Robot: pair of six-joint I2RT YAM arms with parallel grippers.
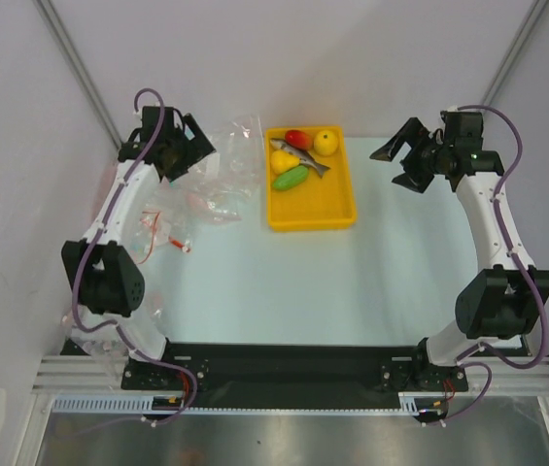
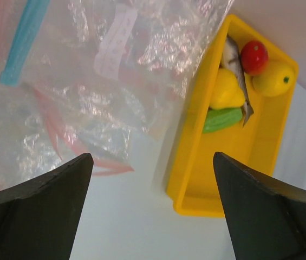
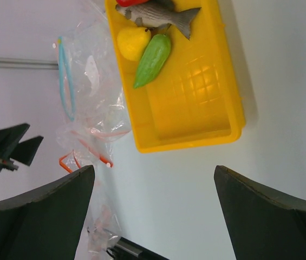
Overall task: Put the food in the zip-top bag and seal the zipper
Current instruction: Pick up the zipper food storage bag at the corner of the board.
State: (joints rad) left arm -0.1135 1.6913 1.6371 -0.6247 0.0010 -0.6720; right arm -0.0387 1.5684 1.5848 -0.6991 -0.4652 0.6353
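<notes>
The food lies in a yellow tray (image 1: 337, 209): a grey fish (image 1: 299, 155), a red fruit (image 1: 298, 138), two yellow fruits (image 1: 326, 142) and a green vegetable (image 1: 290, 179). The clear zip-top bag (image 1: 238, 146) lies crumpled left of the tray. Its teal zipper (image 2: 25, 38) shows in the left wrist view and in the right wrist view (image 3: 65, 76). My left gripper (image 1: 179, 150) is open and empty above the bags (image 2: 153, 157). My right gripper (image 1: 400, 165) is open and empty, right of the tray (image 3: 154, 169). The food also shows in the left wrist view (image 2: 226, 89).
Other clear bags with pink and red strips (image 1: 172, 228) lie spread along the left side of the table. White walls with grey corner posts close in the back. The black base rail (image 1: 284, 364) runs along the near edge.
</notes>
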